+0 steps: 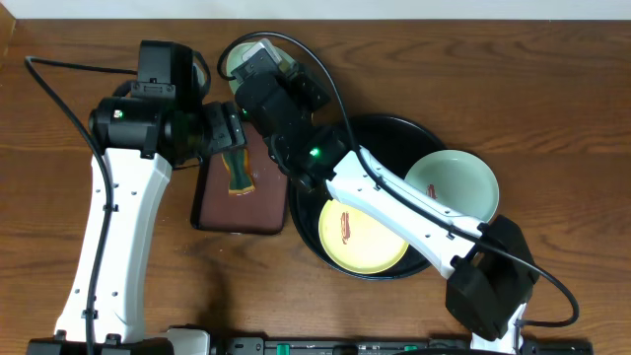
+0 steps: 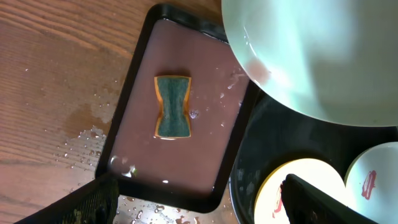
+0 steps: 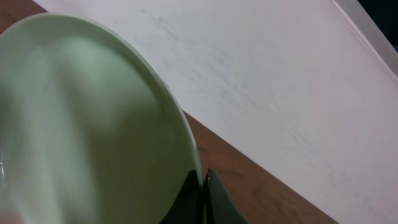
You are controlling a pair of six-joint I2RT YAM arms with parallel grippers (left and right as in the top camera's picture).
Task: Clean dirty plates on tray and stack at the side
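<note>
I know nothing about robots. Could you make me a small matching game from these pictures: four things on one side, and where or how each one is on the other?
Things:
1. sponge
2. yellow plate
3. far-side mint plate
4. left gripper

Places or states:
A. open, holding nothing
B. on the round black tray
C. on the brown rectangular tray
D. clamped at its rim by the right gripper

Pairs: 1-C, 2-B, 3-D, 4-A

A rectangular dark brown tray [image 1: 229,212] lies left of the wooden table's [image 1: 552,118] middle, its floor wet. A green sponge [image 1: 238,173] with an orange rim rests flat on it, near the middle. Water droplets [image 2: 81,134] speckle the wood beside the tray, toward the table's left edge.
</note>
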